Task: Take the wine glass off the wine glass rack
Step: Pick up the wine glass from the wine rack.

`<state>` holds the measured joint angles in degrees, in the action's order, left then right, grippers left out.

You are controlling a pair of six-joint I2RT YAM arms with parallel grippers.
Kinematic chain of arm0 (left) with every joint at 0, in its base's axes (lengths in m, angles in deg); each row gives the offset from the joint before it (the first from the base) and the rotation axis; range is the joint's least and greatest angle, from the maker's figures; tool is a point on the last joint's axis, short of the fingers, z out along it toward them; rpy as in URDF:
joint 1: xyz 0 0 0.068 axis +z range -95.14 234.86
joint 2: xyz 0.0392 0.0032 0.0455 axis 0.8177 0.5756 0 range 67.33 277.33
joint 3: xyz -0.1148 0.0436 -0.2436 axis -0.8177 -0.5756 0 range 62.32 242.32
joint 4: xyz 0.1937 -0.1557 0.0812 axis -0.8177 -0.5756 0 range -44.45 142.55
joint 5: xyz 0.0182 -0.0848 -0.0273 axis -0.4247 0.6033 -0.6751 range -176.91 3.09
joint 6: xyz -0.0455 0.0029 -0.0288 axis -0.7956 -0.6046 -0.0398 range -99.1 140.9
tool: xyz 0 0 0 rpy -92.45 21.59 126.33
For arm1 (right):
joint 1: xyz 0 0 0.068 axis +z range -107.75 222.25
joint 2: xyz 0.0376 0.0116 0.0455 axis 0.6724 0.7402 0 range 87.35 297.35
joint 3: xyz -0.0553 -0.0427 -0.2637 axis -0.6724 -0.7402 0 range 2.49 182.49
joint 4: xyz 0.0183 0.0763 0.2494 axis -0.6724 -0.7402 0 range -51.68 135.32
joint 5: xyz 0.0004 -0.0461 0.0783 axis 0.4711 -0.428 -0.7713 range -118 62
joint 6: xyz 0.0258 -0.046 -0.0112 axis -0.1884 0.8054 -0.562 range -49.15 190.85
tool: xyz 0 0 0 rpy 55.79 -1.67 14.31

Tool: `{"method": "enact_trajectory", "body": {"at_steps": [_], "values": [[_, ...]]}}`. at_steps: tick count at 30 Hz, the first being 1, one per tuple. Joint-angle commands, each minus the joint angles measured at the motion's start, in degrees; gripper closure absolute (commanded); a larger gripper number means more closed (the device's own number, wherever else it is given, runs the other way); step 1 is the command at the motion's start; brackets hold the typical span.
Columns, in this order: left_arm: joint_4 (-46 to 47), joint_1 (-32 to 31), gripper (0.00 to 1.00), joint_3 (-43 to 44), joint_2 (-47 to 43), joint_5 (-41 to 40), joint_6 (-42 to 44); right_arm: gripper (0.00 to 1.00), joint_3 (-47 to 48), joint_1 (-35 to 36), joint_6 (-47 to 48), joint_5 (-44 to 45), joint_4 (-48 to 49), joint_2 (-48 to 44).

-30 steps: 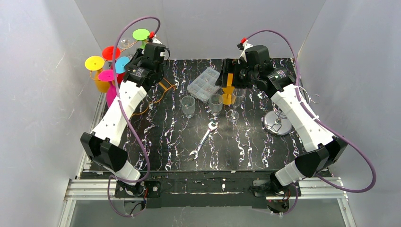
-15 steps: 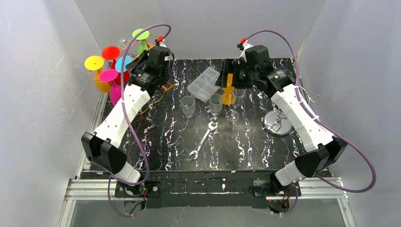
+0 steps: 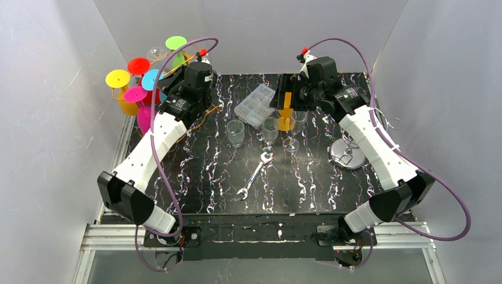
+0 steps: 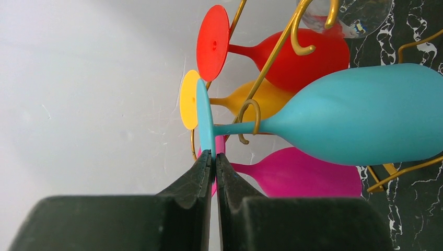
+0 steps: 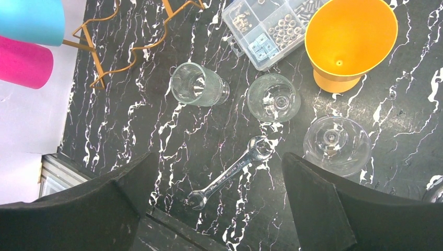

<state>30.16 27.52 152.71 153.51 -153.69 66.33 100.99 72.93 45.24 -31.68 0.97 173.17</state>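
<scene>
Two left fingers (image 4: 201,175) lie pressed together, and the lower rim of the foot of the blue wine glass (image 4: 355,120) sits between their tips. In the left wrist view it looks nipped there, a thin edge in a very narrow bite. So the grasp seems made, and that is the only part of the job that looks done.

The glass is still on the rack (image 4: 271,63). Its stem runs through a gold wire hook just behind the foot. The bowl lies among its neighbours, with the red glass (image 4: 308,55) and yellow glass (image 4: 256,99) on one side and the pink glass (image 4: 308,178) on the other. Left to do, by my reckoning: slip the stem out of the hook's open side, bring the glass clear of the others, and set it on the bench (image 3: 308,177).

Its long axis runs from foot to bowl, straight across the wrist view, with the foot toward the wall and the bowl toward the bench (the mouth is out of frame). From the top camera the foot shows as a nearly full disc, so I judge that the glass hangs foot uppermost, bowl below, somewhat tilted.

The right fingers (image 5: 120,198) stand wide apart and hold nothing. They hang high over the bench above a wrench (image 5: 232,171), well apart from the rack.
</scene>
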Motion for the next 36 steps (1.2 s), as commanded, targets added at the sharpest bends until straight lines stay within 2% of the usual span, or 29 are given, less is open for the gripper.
{"method": "enact_trajectory", "body": {"at_steps": [1,27,36], "values": [[2.7,-0.6,1.0,-1.4,-3.6,-2.1,1.9,0.02,-0.6,0.3,-0.7,-0.9,2.5,-2.4],[3.1,-3.3,1.0,-6.8,-8.8,-1.4,2.0,0.0,-2.4,0.3,-1.7,-1.8,3.5,-3.5],[-1.6,-6.9,1.0,-7.1,-12.0,0.0,-1.7,0.0,-2.1,0.3,-2.3,-2.0,3.5,-4.0]]}}
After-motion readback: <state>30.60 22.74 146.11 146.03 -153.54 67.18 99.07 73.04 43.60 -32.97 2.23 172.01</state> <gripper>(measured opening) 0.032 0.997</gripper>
